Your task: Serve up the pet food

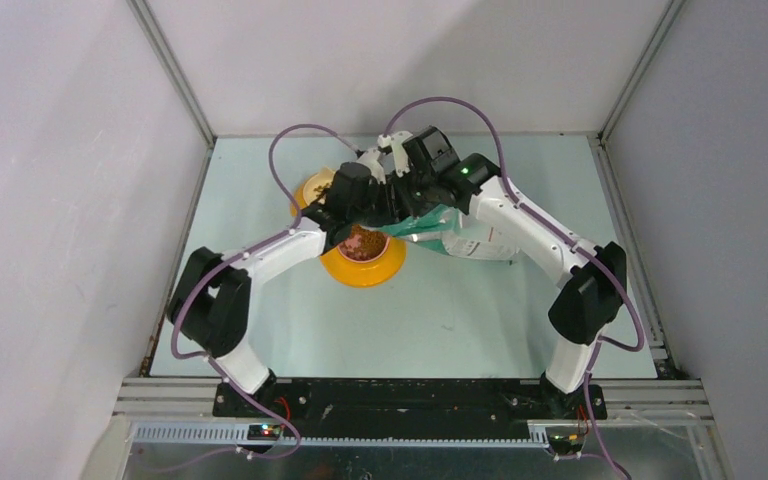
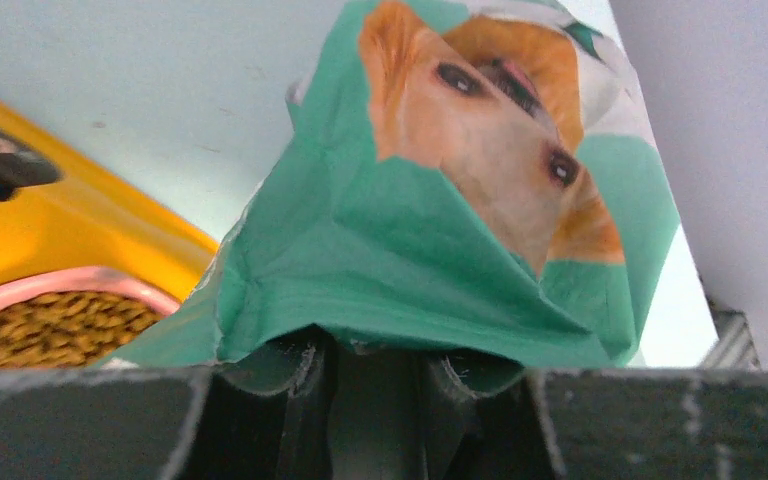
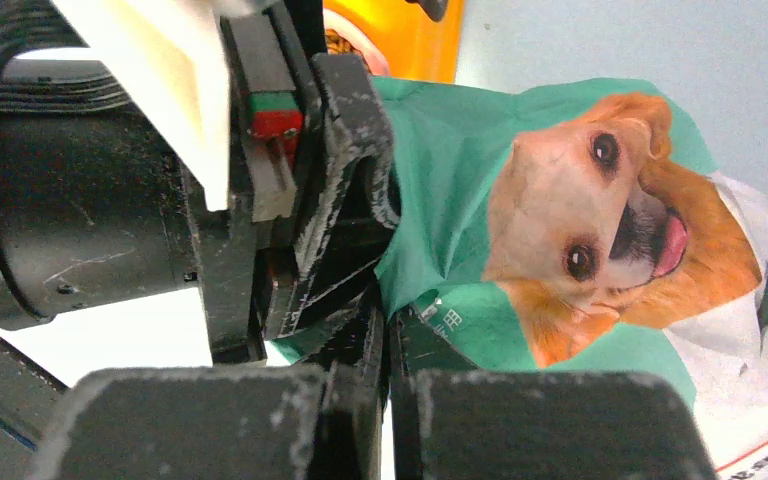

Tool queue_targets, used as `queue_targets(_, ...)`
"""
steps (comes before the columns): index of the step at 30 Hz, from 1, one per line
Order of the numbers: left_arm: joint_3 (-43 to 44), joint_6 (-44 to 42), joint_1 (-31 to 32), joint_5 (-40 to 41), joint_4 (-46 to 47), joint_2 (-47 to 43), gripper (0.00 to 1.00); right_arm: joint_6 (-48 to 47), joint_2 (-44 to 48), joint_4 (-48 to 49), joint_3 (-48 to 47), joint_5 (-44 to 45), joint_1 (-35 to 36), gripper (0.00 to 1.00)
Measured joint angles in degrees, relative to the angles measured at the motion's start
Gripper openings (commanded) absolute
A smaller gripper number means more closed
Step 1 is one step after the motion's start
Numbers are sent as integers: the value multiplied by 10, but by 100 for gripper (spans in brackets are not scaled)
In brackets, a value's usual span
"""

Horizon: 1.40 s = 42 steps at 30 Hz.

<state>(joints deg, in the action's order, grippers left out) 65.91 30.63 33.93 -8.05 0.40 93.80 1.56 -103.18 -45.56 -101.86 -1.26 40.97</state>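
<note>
Pet food (image 1: 363,243), a brown grainy heap, sits in the yellow bowl (image 1: 370,276); at 3 o'clock, left claw (image 2: 375,352) and right claw (image 3: 390,338) clamp the pouch (image 2: 440,250).

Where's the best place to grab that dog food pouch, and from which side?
Take the pouch by its creased green top edge, coming from the yellow feeder end: it lies on its side with that thin edge pointing there, slim enough for the jaws. Both the left gripper and right gripper pinch it there.
</note>
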Motion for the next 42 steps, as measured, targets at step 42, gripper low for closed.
queue_targets(42,-57,398,-180,-363,164,-94,0,-56,169,-18,78,-45,-174,0)
